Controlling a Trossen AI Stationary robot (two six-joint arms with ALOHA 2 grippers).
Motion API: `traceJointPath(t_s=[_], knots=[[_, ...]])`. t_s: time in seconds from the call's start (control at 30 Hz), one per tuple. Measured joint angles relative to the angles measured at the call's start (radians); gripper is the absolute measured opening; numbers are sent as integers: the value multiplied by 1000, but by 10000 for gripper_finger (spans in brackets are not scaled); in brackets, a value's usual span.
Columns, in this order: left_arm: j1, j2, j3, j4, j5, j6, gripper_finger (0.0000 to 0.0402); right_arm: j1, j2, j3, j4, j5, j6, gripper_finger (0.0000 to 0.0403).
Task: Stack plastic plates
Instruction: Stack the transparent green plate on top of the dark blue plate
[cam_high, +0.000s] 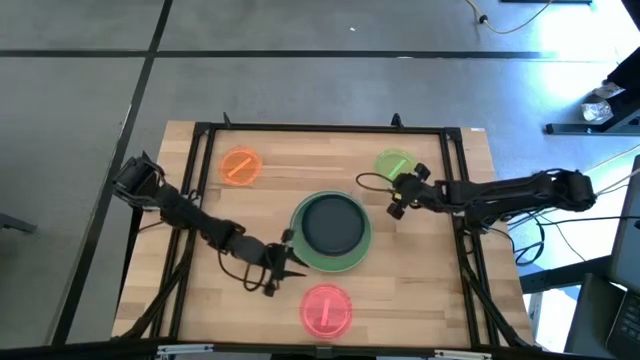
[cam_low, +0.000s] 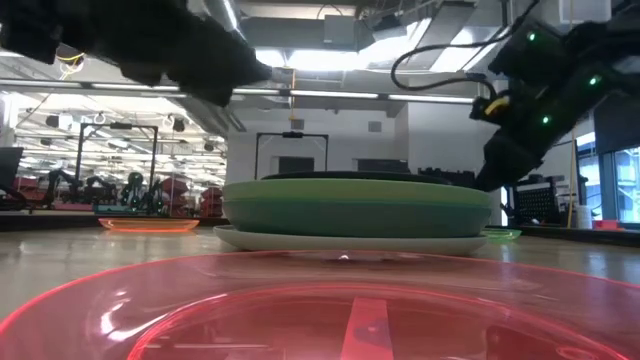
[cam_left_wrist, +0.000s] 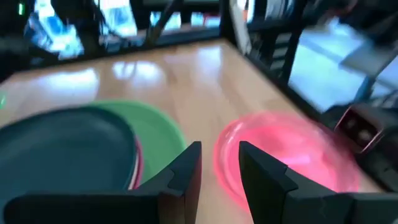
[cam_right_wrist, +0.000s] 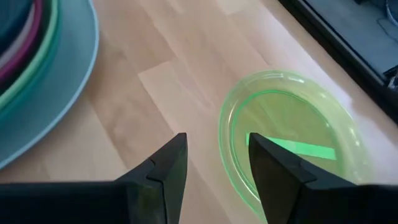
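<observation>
The stack of plates (cam_high: 331, 232) sits at the centre of the desk (cam_high: 430, 300), a dark navy plate (cam_high: 331, 222) on top, a green rim (cam_high: 352, 260) showing round it and a pale plate lowest in the low view. Three small translucent plates lie loose around it: the orange plate (cam_high: 240, 166) at ten o'clock, the lime plate (cam_high: 396, 165) at two o'clock, the pink-red plate (cam_high: 326, 308) at six o'clock. The left end effector (cam_high: 283, 270) hovers at eight o'clock of the stack, fingers narrowly apart and empty, with the pink-red plate just ahead in its wrist view. The right end effector (cam_high: 397, 193) hangs at two o'clock of the stack, beside the lime plate, also slightly parted and holding nothing. The step in hand looks like picking up a small plate; doing it well probably means pinching one rim edge, since these plates lie flat, then centring it over the navy plate before letting go. The middle layers of the stack are mostly hidden; only thin magenta and teal edges peep out in the right wrist view.
</observation>
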Motion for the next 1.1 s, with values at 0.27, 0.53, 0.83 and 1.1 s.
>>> traceJointPath(t_s=[0.27,0.53,0.83,1.1], knots=[[-8,-53,-83,163,-4,39,101,-116,75,-61,182,-117,-50,161],[-4,-53,-89,166,-52,36,101,-144,238,-61,324,-92,-118,161],[-5,-53,-89,162,-50,35,101,-199,381,-59,420,-65,-121,161],[-5,-53,-89,159,-49,35,101,-218,406,-57,445,-74,-150,112]])
